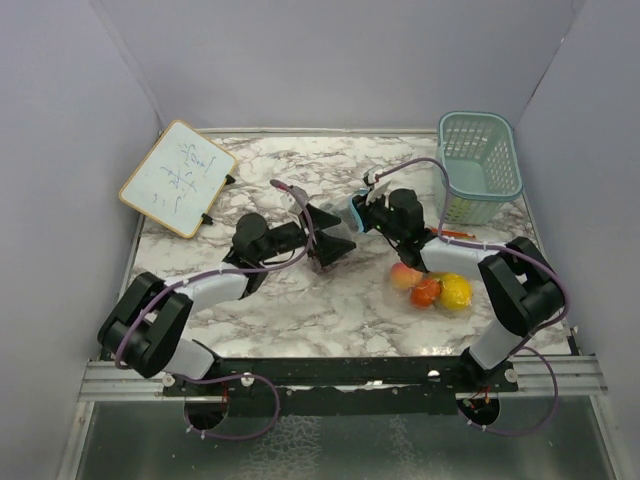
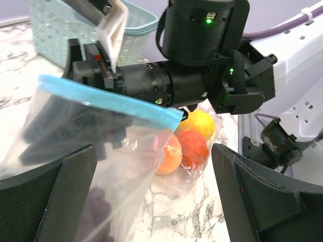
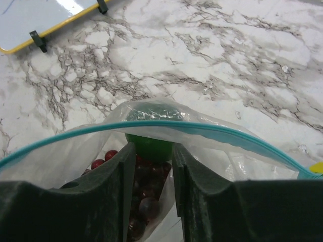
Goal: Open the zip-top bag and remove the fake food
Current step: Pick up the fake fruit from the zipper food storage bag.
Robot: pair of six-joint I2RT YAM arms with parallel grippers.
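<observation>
Still, with the right gripper [image 3: 149, 201] part open inside the zip-top bag's mouth and the left gripper [image 2: 154, 201] wide, the fake food [image 1: 432, 290] at four o'clock could spill.

Both arms [image 1: 300, 240] meet over the marble table [image 1: 300, 310].

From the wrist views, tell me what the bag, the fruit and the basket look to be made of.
Zip-top bag: thin clear plastic film, creased and glossy, with a blue zip strip. Fake food: smooth glossy skins with sharp highlights, probably hard plastic. Basket: pale teal lattice, apparently moulded plastic. Green ball and dark grapes inside the bag shine likewise.
</observation>
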